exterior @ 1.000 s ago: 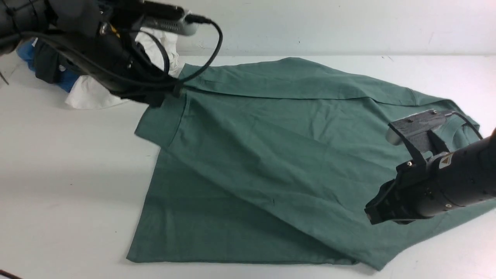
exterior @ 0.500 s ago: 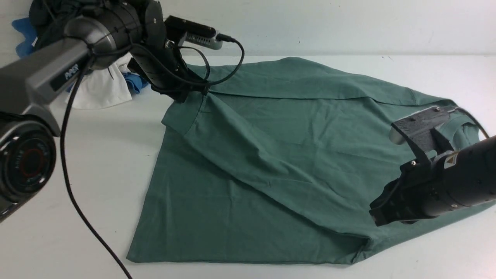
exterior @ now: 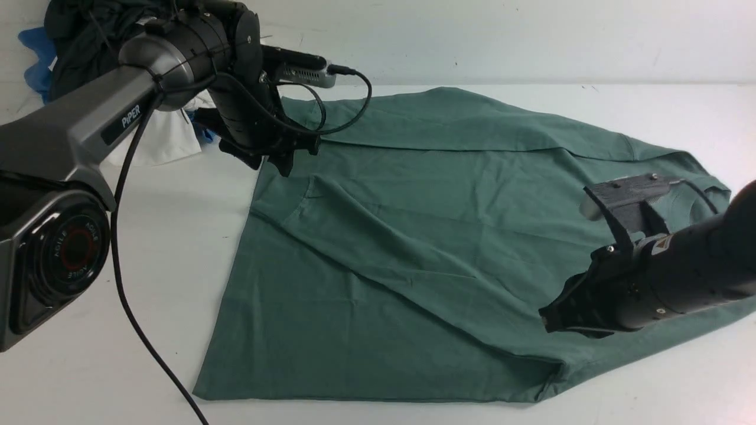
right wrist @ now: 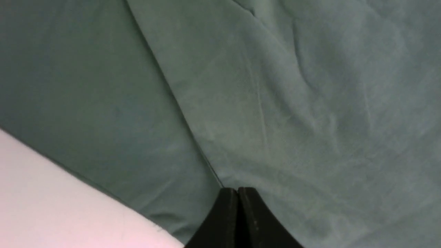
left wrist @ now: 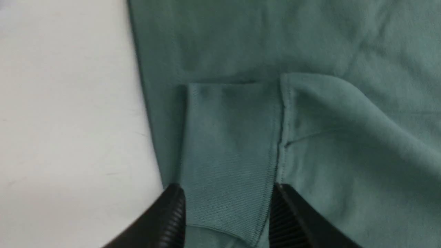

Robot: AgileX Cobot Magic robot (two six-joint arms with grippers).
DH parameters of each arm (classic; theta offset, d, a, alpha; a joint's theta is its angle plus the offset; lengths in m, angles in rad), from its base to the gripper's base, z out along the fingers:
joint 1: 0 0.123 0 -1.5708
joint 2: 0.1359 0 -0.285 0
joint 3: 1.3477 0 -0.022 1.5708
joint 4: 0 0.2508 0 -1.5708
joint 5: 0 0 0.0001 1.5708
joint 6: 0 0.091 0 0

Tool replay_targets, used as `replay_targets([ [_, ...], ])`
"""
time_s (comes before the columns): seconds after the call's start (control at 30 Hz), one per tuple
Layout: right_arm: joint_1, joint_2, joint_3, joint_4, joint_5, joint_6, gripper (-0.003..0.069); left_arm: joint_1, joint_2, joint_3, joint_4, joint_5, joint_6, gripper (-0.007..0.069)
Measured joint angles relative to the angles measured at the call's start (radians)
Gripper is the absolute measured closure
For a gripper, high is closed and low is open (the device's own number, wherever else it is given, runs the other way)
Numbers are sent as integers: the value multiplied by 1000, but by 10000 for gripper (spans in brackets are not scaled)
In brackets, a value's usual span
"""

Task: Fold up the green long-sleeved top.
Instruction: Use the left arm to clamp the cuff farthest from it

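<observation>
The green long-sleeved top lies spread on the white table, neck to the right. One sleeve is folded across the body, and its ribbed cuff rests near the top's left edge. My left gripper hovers just above that cuff, open. In the left wrist view the cuff lies flat between the open fingers, and the left gripper holds nothing. My right gripper is shut over the top's near right part, by the sleeve's fold line. In the right wrist view no cloth shows between the right gripper's jaws.
A pile of other garments sits at the back left: black, white and blue. The left arm's cable hangs over the table to the left of the top. A wall runs along the back.
My left gripper carried the sleeve cuff rightwards, laid it on the top's body and let it go. The sleeve now lies flatter. My right gripper shifted slightly left, still shut.
</observation>
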Motion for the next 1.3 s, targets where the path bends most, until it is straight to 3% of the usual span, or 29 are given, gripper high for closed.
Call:
replay_targets([
  [0.23,0,91,0,12,9,-1,669,-5,81,0,-10,67,55,557],
  [0.37,0,91,-1,-54,11,-2,669,-5,71,0,26,139,64,622],
  [0.57,0,91,-1,-174,16,-2,669,0,-14,0,101,117,75,632],
  [0.7,0,91,-1,-149,-17,-2,669,11,-49,-1,68,-100,-9,632],
  [0.9,0,91,-1,-22,-111,-56,669,14,32,-1,-76,-370,-15,628],
  [1.03,0,91,-1,42,-117,-120,669,14,113,-1,-135,-366,-15,628],
  [1.3,0,92,-1,56,-119,-151,669,14,141,-11,-135,-230,106,628],
])
